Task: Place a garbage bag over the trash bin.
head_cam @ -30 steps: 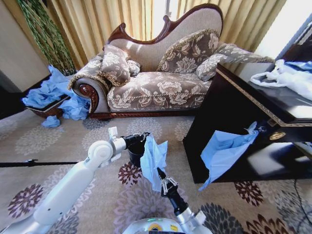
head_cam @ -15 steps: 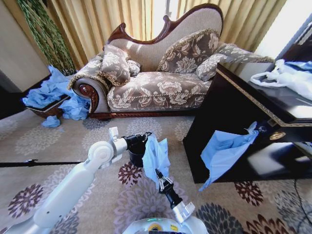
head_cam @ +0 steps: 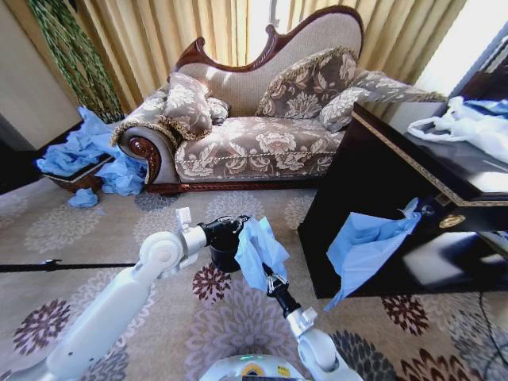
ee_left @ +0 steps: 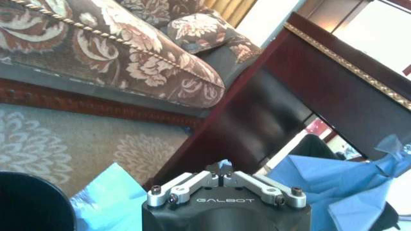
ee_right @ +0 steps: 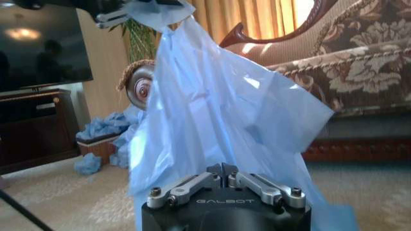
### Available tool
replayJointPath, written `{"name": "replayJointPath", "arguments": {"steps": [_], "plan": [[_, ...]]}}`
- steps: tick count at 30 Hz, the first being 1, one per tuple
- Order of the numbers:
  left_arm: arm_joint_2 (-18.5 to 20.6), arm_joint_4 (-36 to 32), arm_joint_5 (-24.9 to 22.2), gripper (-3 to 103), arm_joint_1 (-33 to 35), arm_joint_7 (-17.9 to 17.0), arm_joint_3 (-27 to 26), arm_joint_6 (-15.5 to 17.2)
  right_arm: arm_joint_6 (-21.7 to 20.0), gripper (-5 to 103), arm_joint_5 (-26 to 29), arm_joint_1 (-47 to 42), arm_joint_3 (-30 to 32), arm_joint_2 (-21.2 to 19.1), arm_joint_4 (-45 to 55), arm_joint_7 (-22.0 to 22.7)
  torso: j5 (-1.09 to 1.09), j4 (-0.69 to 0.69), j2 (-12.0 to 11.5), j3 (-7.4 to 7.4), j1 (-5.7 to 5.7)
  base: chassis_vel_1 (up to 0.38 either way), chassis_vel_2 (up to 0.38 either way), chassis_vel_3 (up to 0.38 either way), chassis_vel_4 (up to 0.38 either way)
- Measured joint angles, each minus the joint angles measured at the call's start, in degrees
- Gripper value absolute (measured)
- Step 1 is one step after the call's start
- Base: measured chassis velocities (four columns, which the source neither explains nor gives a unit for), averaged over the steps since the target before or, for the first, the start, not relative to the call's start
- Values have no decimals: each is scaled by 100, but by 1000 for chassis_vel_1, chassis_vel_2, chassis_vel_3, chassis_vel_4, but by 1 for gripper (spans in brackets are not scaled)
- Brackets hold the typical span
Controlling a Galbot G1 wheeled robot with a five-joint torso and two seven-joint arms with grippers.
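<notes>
The right gripper (head_cam: 272, 279) was pressed together on the lower edge of the bag (head_cam: 255, 252), its fingers (ee_right: 222, 169) meeting on the blue film in the right wrist view. The left gripper (head_cam: 240, 224) pinched the bag's upper corner, jaws closed with a scrap of plastic between the tips (ee_left: 223, 168). Between the two grips the bag (ee_right: 218, 115) hung as a crumpled, slanted sheet, held above the carpet (head_cam: 159, 222) and just beside the bin (head_cam: 224, 254). The bin stood upright on the carpet, directly under the left gripper, its black rim partly hidden by the bag and the wrist; a dark curve of it (ee_left: 32, 202) showed in the left wrist view. The bag did not yet cover the bin's mouth. Behind them stood a floral sofa (head_cam: 254, 135) with cushions. To the robot's right was a dark cabinet (head_cam: 381, 182) with a second blue bag (head_cam: 365, 246) hanging off its front and a white bag (head_cam: 468, 127) on top. Far left, a heap of blue bags (head_cam: 87, 155) lay over a basket (head_cam: 79, 181).
</notes>
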Motion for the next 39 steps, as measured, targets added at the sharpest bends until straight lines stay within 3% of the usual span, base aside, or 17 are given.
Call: {"name": "replayJointPath", "arguments": {"steps": [13, 26, 39], "plan": [[95, -196, 9, 0, 83, 141, -57, 1, -175, 0, 298, 1123, -556, -104, -511, 277, 0, 1, 0, 0, 0, 0, 0, 0, 0], [161, -475, 123, 0, 269, 386, 33, 16, -403, 0, 782, 1943, -1017, -449, -575, 531, 0, -1, 0, 0, 0, 0, 0, 0, 0], [225, -848, 138, 0, 396, 453, -33, 16, -441, 0, 874, 2555, -1167, -258, -972, 629, 0, 0, 0, 0, 0, 0, 0, 0, 0]]}}
